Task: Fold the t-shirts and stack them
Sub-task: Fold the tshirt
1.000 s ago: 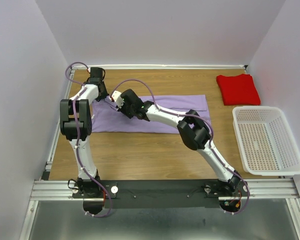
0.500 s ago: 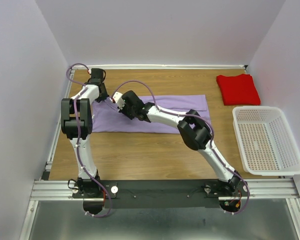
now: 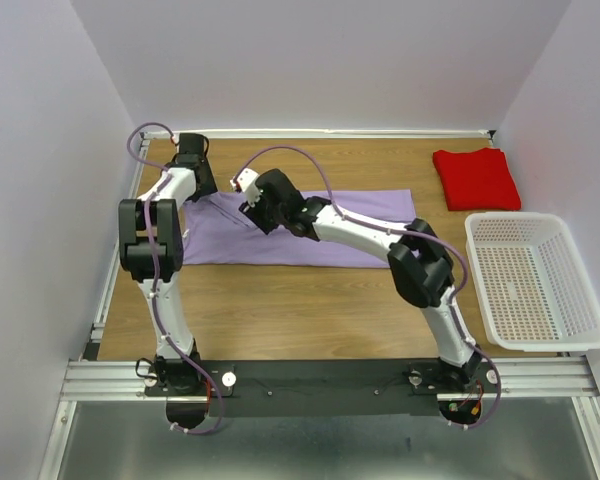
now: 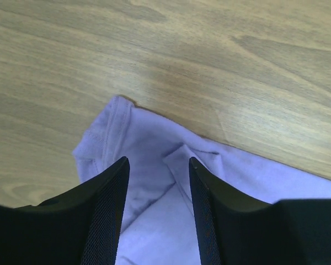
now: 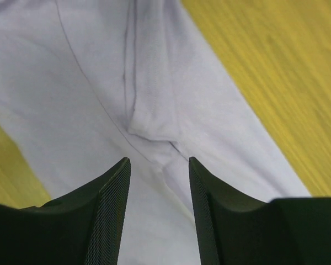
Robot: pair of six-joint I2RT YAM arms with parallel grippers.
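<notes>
The lavender shirt (image 3: 310,240) is lying in the middle of the frame from above, folded into a long band running left to right. The red shirt (image 3: 476,178) is sitting folded into a neat square at the upper right, well apart from the lavender one.

The white basket (image 3: 532,283) is standing at the right edge, just below the red shirt. Both shirts are lying outside it, on the wood.

The table (image 3: 280,300) is showing a warm wood grain, with pale walls (image 3: 330,60) closing in on three sides. A metal rail (image 3: 330,378) is running across the bottom, carrying both arm bases.

Both arms are reaching over the left end of the lavender shirt. The left gripper (image 4: 158,161) is hovering over that shirt's hemmed corner, with bare wood filling the upper part of its view. Its jaws are standing partly apart and nothing is pinched between them. The right gripper (image 5: 159,161) is hanging over a seam and a small puckered fold in the same cloth, its jaws parted about as far and gripping nothing. I cannot tell whether the left gripper's tips are touching the cloth.
</notes>
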